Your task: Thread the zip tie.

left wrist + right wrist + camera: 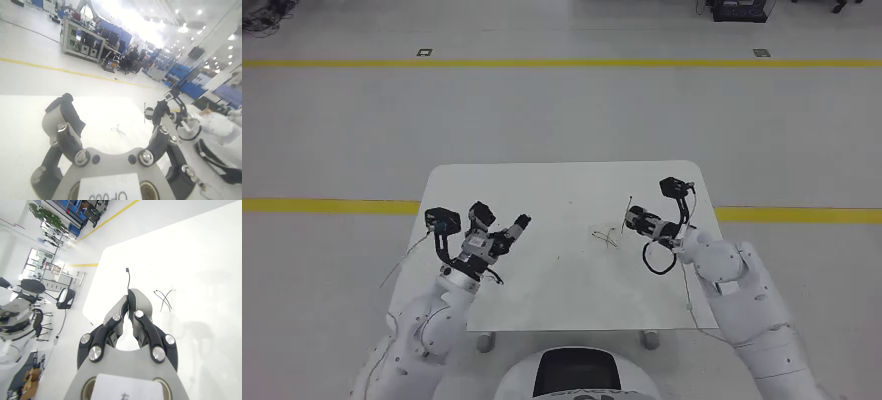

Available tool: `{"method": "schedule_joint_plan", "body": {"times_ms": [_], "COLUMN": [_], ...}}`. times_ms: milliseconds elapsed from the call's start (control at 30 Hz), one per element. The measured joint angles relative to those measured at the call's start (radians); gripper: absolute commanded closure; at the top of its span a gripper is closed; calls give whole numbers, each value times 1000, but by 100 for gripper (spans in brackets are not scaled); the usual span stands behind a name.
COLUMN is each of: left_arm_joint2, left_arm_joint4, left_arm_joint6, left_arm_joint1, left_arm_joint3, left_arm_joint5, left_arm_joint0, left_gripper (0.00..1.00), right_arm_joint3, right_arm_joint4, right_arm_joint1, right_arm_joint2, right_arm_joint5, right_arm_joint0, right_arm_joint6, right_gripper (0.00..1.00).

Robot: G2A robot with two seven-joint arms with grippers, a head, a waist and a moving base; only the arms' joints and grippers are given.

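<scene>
My right gripper (128, 294) is pinched tight on a black zip tie (129, 279). The head end pokes out past the fingertips, and the middle is hidden between the pads. My left gripper (113, 106) hangs wide open, holding nothing. Three loose zip ties (165, 298) lie crossed on the white table (542, 200), near the right gripper.

No text can be read in full. A white label (109, 186) on the base plate of the left gripper (114, 102) carries dark characters, upside down and cut by the frame edge. A second label (129, 387), on the right gripper (128, 293) base, shows one partial, unreadable mark.
</scene>
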State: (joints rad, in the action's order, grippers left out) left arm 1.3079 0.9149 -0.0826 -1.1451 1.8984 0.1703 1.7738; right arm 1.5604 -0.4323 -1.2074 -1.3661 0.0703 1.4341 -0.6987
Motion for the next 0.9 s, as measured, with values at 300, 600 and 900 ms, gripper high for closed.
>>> {"method": "schedule_joint_plan", "body": {"times_ms": [300,600,900], "left_arm_joint2": [-28,-150,-293], "left_arm_joint4": [117,524,654], "left_arm_joint6": [-3,-9,38], "left_arm_joint1": [0,3,19], "left_arm_joint3": [-7,25,-24], "left_arm_joint5": [-15,-33,-62], "left_arm_joint0": [-8,-48,-176], "left_gripper": [0,0,0], "right_arm_joint3": [-9,-44,-86], "right_arm_joint4": [75,162,303], "right_arm_joint1": [3,-1,-2], "right_arm_joint2": [-29,-11,-35], "right_arm_joint5": [-10,-34,-75], "right_arm_joint0": [-5,-19,-39], "right_arm_joint6": [-29,-14,-21], "right_gripper": [100,100,100]}}
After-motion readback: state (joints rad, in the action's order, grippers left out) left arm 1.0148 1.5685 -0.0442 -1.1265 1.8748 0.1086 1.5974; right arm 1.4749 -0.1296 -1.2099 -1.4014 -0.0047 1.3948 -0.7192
